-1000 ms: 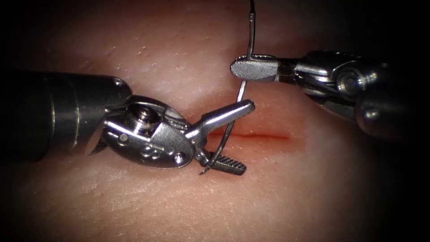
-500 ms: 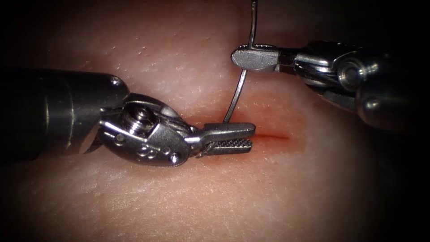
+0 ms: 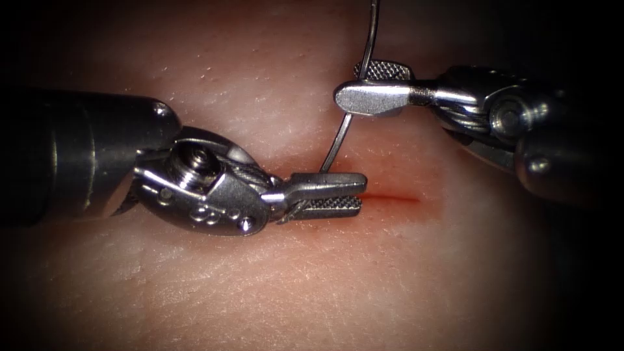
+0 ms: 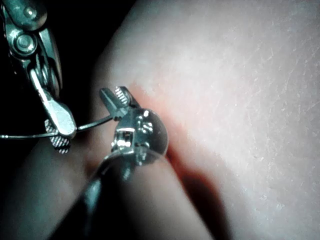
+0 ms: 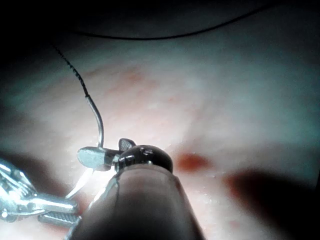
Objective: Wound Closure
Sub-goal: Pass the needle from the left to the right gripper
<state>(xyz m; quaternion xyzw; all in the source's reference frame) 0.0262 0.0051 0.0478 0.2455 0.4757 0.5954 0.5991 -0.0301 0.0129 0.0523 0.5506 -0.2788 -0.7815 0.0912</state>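
The curved needle [image 3: 348,123] stands above the tissue [image 3: 260,292], not in it, and arcs up from the left tool to the picture's top. My left tool [image 3: 363,194] is shut on the needle near its pointed end, just over the left end of the cut [image 3: 393,197]. My right tool [image 3: 348,83] is open, with the needle's mid-curve running loosely between its jaws. The left wrist view shows the needle [image 4: 92,123] bridging the left tool [image 4: 116,100] and the right tool [image 4: 60,132]. Dark thread [image 5: 75,75] trails from the needle's tail [image 5: 99,122].
The cut is a short red line running left to right, with red fluid [image 5: 192,161] staining the skin around it. The thread [image 5: 175,35] lies in a long arc across the far tissue. Both shafts enter from the sides.
The left jaws closed on the needle's lower end. The right jaws, which had held the mid-curve, opened. The left tool shifted slightly left with the needle.
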